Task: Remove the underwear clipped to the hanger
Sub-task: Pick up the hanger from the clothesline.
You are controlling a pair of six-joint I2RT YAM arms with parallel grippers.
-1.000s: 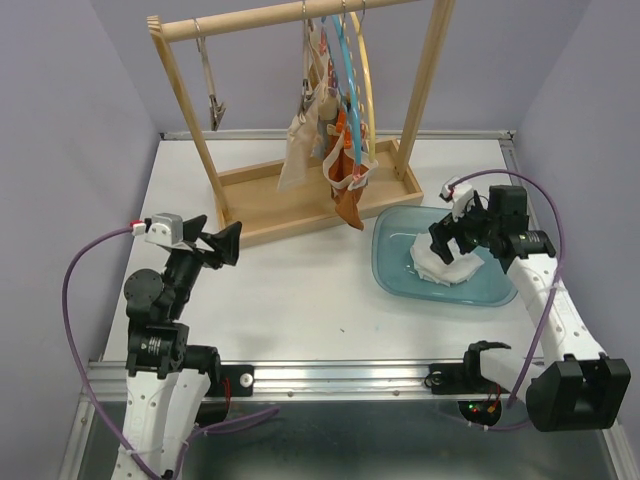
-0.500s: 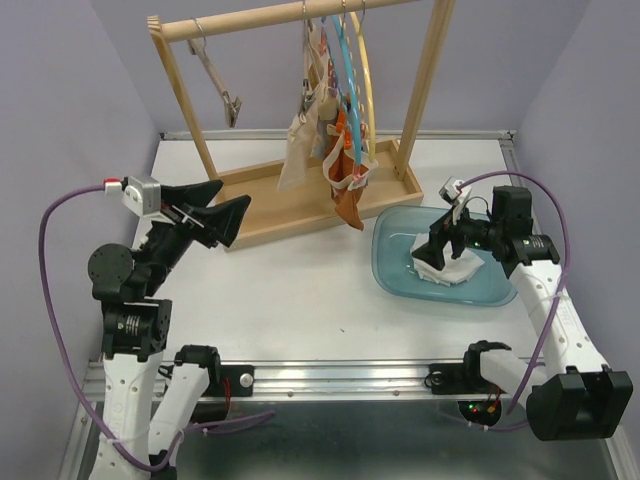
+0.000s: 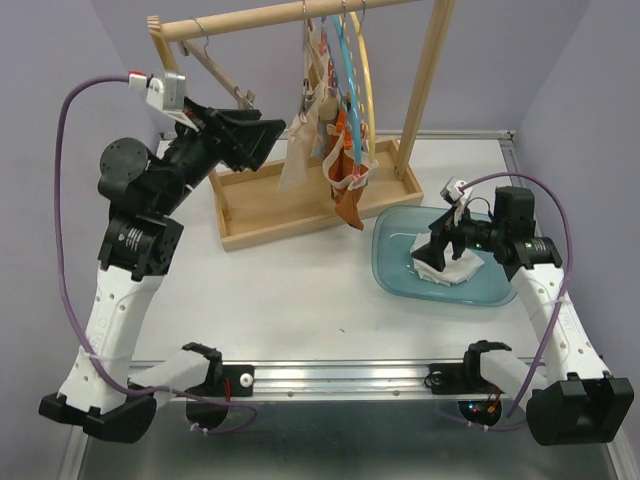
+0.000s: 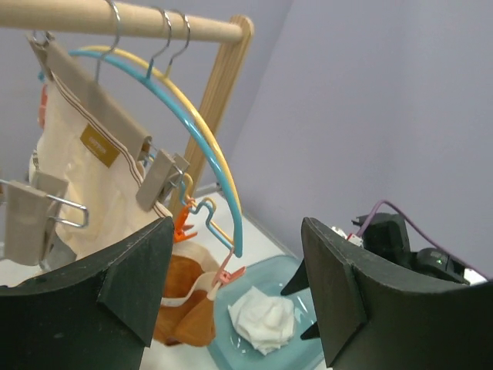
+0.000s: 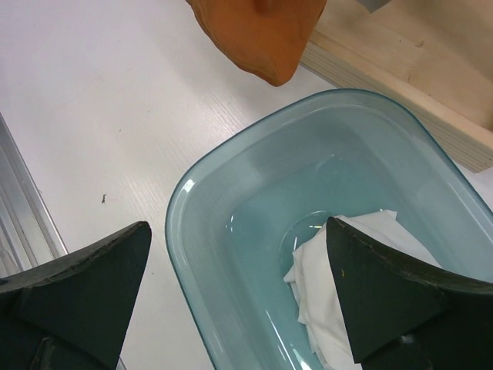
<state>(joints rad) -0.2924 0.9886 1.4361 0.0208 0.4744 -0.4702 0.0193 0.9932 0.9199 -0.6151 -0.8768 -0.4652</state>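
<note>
Two hang clipped at twelve o'clock, beige underwear point(image 3: 297, 150) and orange-brown underwear point(image 3: 347, 205); one white underwear point(image 5: 339, 301) in tub point(image 5: 231, 185); left pincer point(image 4: 237, 247), right pincer point(image 5: 237, 254) spread

No readable text, tan label point(image 4: 102, 144) on beige underwear point(image 4: 88, 196) illegible

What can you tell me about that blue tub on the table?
The tub is a shallow basin with rounded corners, made of glossy, see-through blue plastic with a raised rim. It sits flat on the white table, on the right side, close to the base of the wooden rack. A crumpled white cloth lies inside, and the rest of its floor is bare. The right gripper hangs over the cloth, jaws open.
</note>
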